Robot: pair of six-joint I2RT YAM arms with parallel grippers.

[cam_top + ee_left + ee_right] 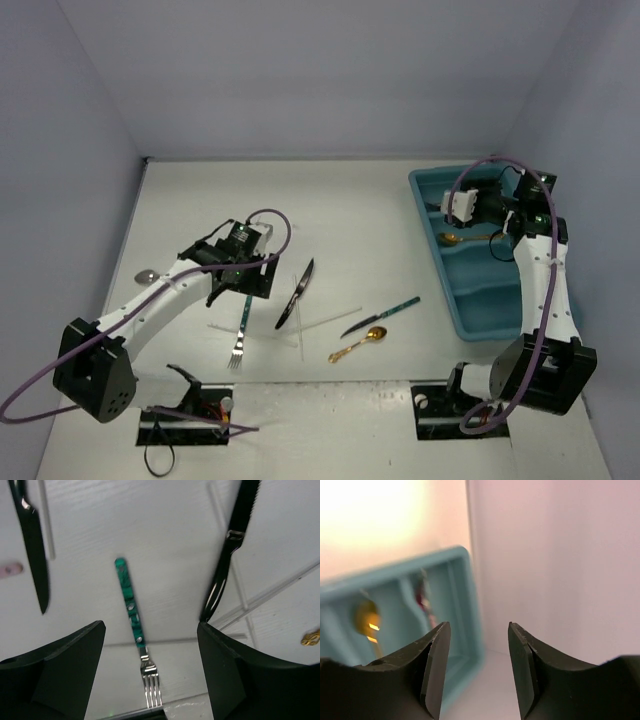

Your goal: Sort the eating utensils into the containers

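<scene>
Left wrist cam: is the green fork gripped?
No. The green fork lies loose on the table below the open left gripper, touching neither side.

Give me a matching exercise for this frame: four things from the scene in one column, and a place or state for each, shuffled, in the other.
Things:
1. green-handled fork
2. blue tray
3. right gripper
4. thin white sticks

Places or states:
A. open, nothing between its fingers
B. flat on the table, below the left gripper's open jaws
C. at the table's right side, with a gold spoon inside
D. on the table beside a black knife

Pairs: 1-B, 2-C, 3-A, 4-D
</scene>
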